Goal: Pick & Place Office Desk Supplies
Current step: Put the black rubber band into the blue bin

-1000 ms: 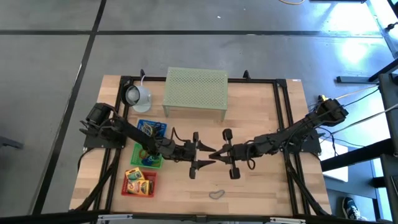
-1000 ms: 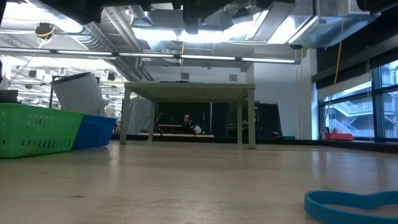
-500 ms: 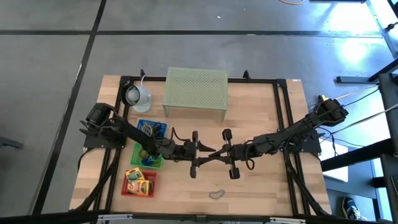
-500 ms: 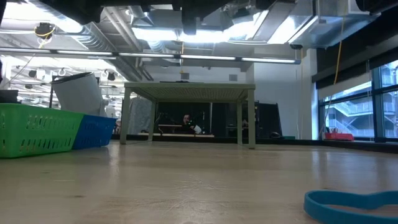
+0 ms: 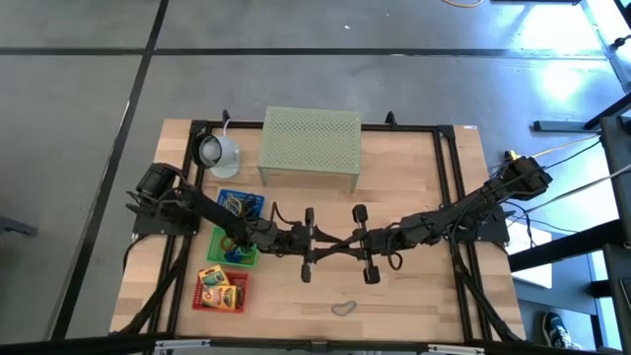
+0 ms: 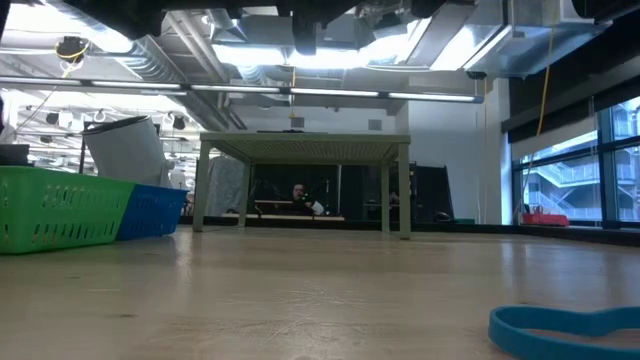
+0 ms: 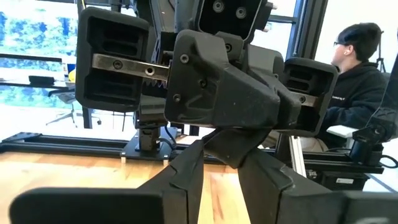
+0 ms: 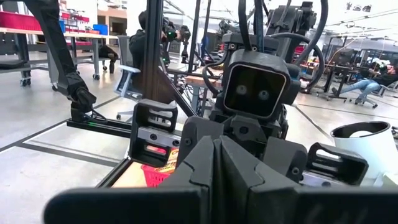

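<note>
Both arms meet above the middle of the table. My right gripper (image 5: 341, 243) is shut, and nothing shows between its fingers (image 8: 219, 168). My left gripper (image 5: 330, 244) faces it, its two fingers (image 7: 186, 180) standing close on either side of the right gripper's fingertips (image 7: 227, 142). A thin bluish loop (image 5: 342, 309) lies flat on the table near the front edge, also in the low view (image 6: 560, 328). Two yellow printed boxes (image 5: 219, 287) lie in a red bin. More loops fill the blue bin (image 5: 240, 204). My left gripper's fingers flank the shut fingertips of my right gripper (image 7: 227, 142), level, from the table's left. Whether they touch, I cannot tell. My right gripper's fingers are pressed together, and the frames show nothing between them.
A pale green mesh stand (image 5: 310, 146) is at the back middle, with a white round lamp-like object (image 5: 217, 152) to its left. A green bin (image 5: 235, 247) sits between the blue and red ones. Beyond the table sits a person (image 7: 357, 68).
My left gripper has narrowed its fingers from wide apart to close around the right gripper's fingertips. Both arms have kept their places, and the loop on the table has not moved.
</note>
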